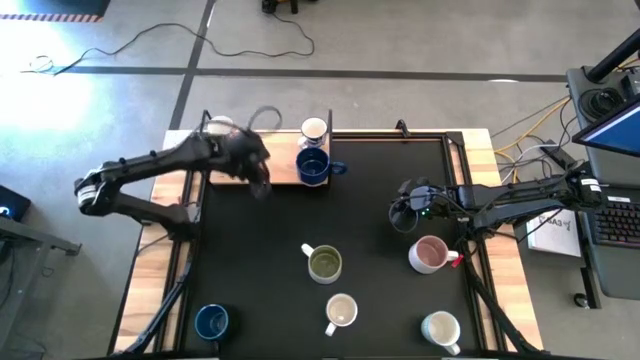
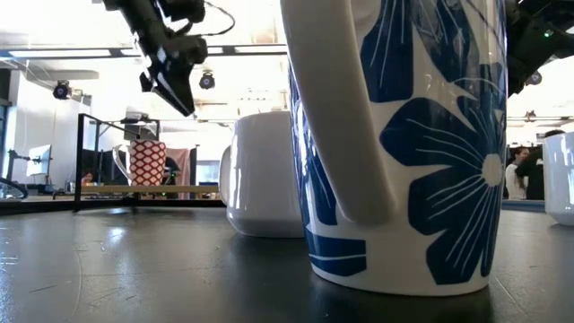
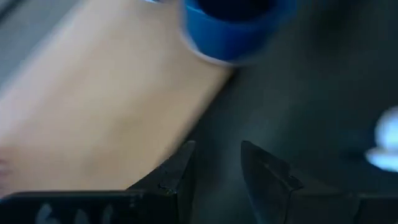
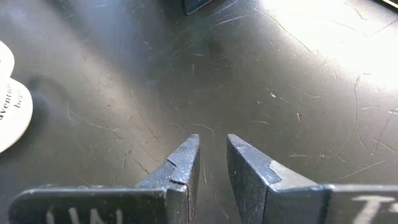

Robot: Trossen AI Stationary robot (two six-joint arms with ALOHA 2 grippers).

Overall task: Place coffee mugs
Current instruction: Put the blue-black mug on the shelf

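A: Where are the mugs placed relative to the pale wooden board [image 1: 280, 172] at the far edge of the black mat [image 1: 370, 200]?

B: A dark blue ceramic mug [image 1: 313, 167] is seen upright on the board's right end, its handle turned right, with a small white mug [image 1: 314, 130] just behind it. A further white mug shows at the board's left end. Well toward the near side, an olive-lined mug [image 1: 325, 263], a cream mug [image 1: 341, 311], a pink mug [image 1: 430, 254], a white mug [image 1: 441, 327] and a second dark blue mug [image 1: 211, 322] are spread over the mat.

A: And the grippers?

B: The left gripper [image 1: 260, 185] is held above the board's near edge, just left of the blue mug; its fingers [image 3: 180, 171] are parted a little, with nothing between them. The right gripper [image 1: 404, 213] hangs over bare mat well right of the board, fingers nearly together and empty.

A: Which arm is better placed for a mug still on the mat?

B: The pink mug is judged the likeliest: it lies near the right gripper, on its near side, upright, axis vertical. Its handle appears to be turned right.
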